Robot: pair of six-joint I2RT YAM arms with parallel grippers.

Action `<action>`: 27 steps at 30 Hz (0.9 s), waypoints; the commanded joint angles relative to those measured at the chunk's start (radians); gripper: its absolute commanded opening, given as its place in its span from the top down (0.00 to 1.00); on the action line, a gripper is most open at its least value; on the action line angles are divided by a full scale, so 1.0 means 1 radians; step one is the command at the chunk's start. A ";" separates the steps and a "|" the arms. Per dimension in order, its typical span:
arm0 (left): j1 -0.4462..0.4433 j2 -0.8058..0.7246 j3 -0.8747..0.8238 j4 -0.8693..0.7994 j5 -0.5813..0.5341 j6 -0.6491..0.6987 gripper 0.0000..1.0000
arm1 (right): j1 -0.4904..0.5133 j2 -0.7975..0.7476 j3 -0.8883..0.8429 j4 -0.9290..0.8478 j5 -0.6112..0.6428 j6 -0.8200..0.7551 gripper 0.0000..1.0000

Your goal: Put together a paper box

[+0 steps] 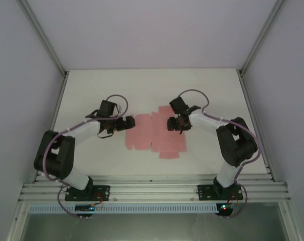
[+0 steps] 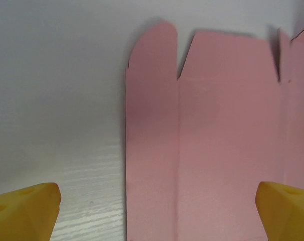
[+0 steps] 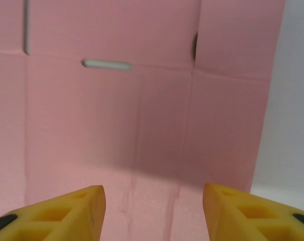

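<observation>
The paper box lies flat on the white table as a wide pink die-cut sheet with flaps. My left gripper hovers at the sheet's left edge, jaws wide open; its yellow fingertips frame the sheet's left panel and rounded flap. My right gripper hangs over the sheet's right part, also open. In the right wrist view its yellow fingertips straddle the pink card, which shows fold lines and a narrow slot. Nothing is held.
The table is walled by pale panels with aluminium posts at the back corners. An aluminium rail runs along the near edge, where both arm bases are bolted. Bare tabletop surrounds the sheet.
</observation>
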 commanded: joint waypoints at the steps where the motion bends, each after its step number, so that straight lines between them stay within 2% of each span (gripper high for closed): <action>1: -0.013 0.046 0.036 -0.025 0.094 -0.009 0.00 | -0.020 0.015 -0.026 -0.009 -0.040 0.053 0.46; 8: -0.033 0.126 0.049 0.035 0.203 -0.017 0.01 | -0.059 0.044 -0.138 0.107 -0.118 0.088 0.52; 15: -0.064 0.140 0.046 0.093 0.280 -0.020 0.04 | -0.066 0.038 -0.219 0.171 -0.133 0.119 0.54; 19: -0.066 0.109 0.009 0.175 0.339 -0.047 0.06 | -0.075 0.034 -0.246 0.187 -0.131 0.134 0.55; 23: -0.065 0.044 -0.039 0.245 0.352 -0.062 0.06 | -0.102 0.028 -0.292 0.237 -0.178 0.154 0.56; 27: -0.065 -0.029 -0.109 0.390 0.400 -0.090 0.05 | -0.141 0.025 -0.353 0.332 -0.242 0.173 0.56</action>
